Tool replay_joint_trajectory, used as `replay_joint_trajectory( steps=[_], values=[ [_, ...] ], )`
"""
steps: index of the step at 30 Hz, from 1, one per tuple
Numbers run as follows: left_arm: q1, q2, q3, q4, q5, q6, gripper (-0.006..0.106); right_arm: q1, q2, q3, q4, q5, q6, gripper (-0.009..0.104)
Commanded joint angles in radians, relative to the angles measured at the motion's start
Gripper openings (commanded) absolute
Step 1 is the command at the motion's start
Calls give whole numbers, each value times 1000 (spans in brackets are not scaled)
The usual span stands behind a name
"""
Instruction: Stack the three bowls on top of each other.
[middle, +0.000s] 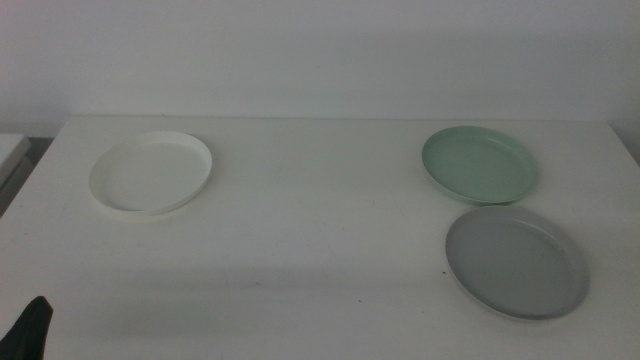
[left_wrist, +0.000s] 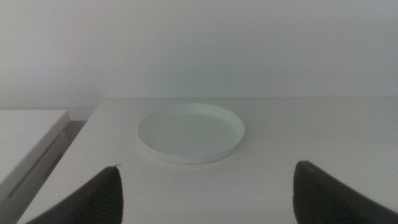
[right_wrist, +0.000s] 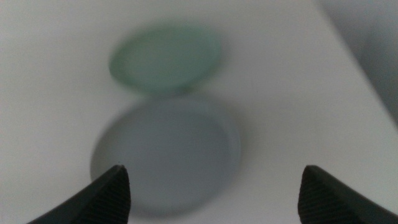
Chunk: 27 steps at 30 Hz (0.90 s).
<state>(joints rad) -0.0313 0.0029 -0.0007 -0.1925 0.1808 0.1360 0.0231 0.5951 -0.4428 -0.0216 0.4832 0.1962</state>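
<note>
Three shallow bowls lie apart on the white table (middle: 320, 250). The white bowl (middle: 150, 173) is at the back left. The mint green bowl (middle: 480, 164) is at the back right, and the light grey bowl (middle: 516, 262) lies just in front of it. My left gripper (middle: 30, 330) shows only as a dark tip at the bottom left corner. In the left wrist view it (left_wrist: 206, 167) is open and empty, short of the white bowl (left_wrist: 191, 132). My right gripper (right_wrist: 214, 168) is open and empty, above and short of the grey bowl (right_wrist: 165, 155), with the green bowl (right_wrist: 166, 57) beyond. The right wrist view is blurred.
A white wall stands behind the table. A second, lower white surface (left_wrist: 25, 137) lies past the table's left edge, with a dark gap between. The table's right edge (right_wrist: 354, 68) runs close to the green and grey bowls.
</note>
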Motion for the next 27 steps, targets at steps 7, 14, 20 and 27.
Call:
replay_joint_trajectory(
  steps=[7, 14, 20, 27],
  values=[
    [-9, -3, 1, 1, -13, -6, 94, -2, 303, -252, 32, 330, -2, 92],
    [-9, -3, 1, 1, -13, -6, 94, -2, 379, -259, 54, 258, -2, 92],
    [-9, -3, 1, 1, -13, -6, 94, -2, 425, -292, 71, 255, -9, 91],
    [-9, -3, 1, 1, -13, -6, 94, -35, 696, -470, 60, 341, -17, 91]
  ],
)
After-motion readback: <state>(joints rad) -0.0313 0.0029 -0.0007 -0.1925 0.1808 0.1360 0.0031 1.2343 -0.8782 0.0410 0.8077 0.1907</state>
